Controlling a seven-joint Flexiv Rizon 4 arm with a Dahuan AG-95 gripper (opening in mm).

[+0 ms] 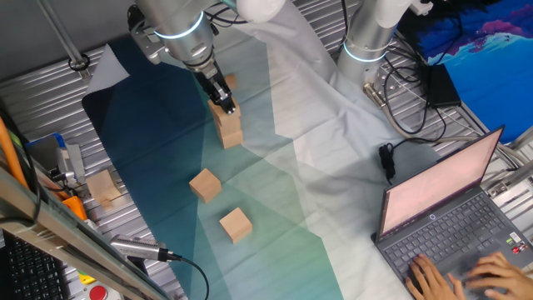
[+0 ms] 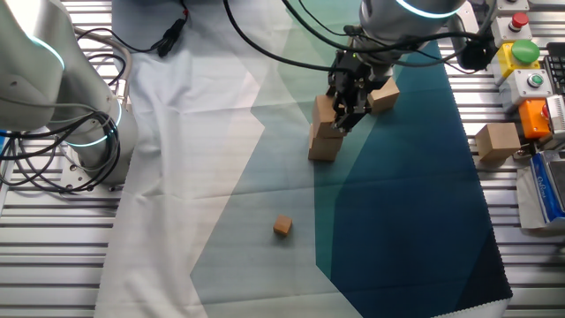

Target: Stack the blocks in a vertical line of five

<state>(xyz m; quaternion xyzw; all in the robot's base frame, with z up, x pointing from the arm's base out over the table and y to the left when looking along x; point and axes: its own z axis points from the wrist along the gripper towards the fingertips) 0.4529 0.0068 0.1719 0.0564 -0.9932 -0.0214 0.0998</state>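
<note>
Wooden blocks: we see three stacked point(image 1: 227, 129) on the desk's teal cloth point(image 1: 158, 150), and our tool point(image 1: 223, 102) sits clamped on the upper block point(image 2: 325, 112). Another block point(image 2: 383, 95) lies just behind. Two more point(image 1: 205, 185) point(image 1: 236, 225) rest loose, nearer the laptop point(image 1: 450, 208).

A stack of three blocks point(image 1: 227, 127) is found near the middle of the table point(image 1: 50, 100), on the cloth point(image 1: 275, 208), with the gripper point(image 1: 223, 102) placed at its top block. Another block point(image 1: 228, 82) lies just behind the stack. Two more blocks point(image 1: 205, 184) point(image 1: 236, 224) are set apart in front of it. A laptop point(image 1: 450, 225) is placed at the table's right edge.
</note>
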